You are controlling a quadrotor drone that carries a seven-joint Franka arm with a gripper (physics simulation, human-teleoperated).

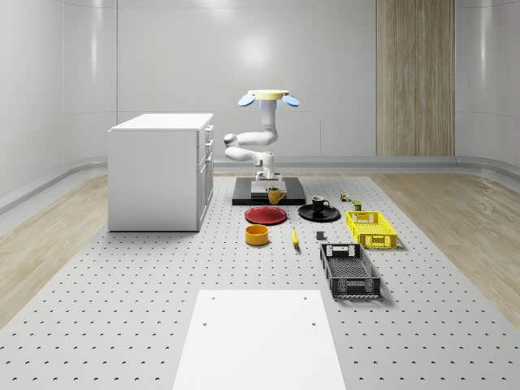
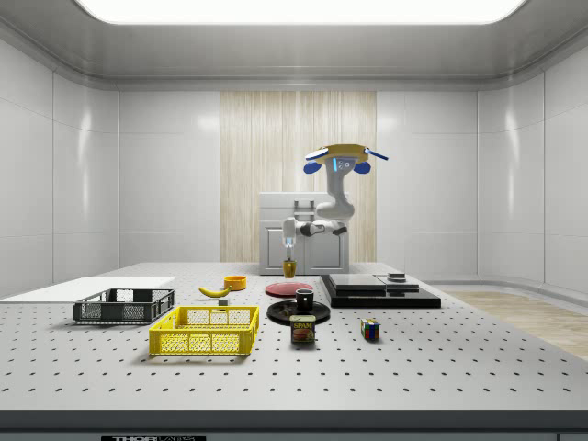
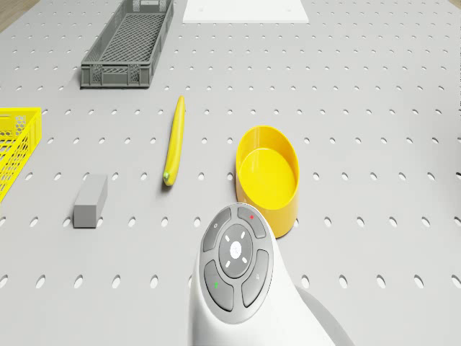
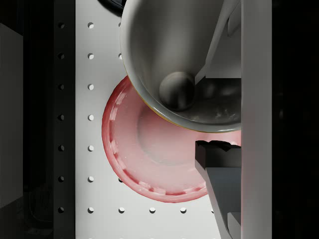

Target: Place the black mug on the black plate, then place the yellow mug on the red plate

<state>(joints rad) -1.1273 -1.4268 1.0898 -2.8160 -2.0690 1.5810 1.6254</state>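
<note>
The drone (image 1: 268,97) hovered above the black platform (image 1: 244,193) beside the white cabinet (image 1: 158,171), its gripper (image 1: 271,188) clamped on the yellow mug (image 1: 276,196), held in the air over the red plate (image 1: 266,215). The black mug (image 1: 318,203) stood on the black plate (image 1: 318,214), near the yellow bowl (image 1: 257,235).

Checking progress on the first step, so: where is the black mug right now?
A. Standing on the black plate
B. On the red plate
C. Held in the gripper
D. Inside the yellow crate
A: the black mug stands on the black plate, while the gripper holds the yellow mug above the red plate.
</note>
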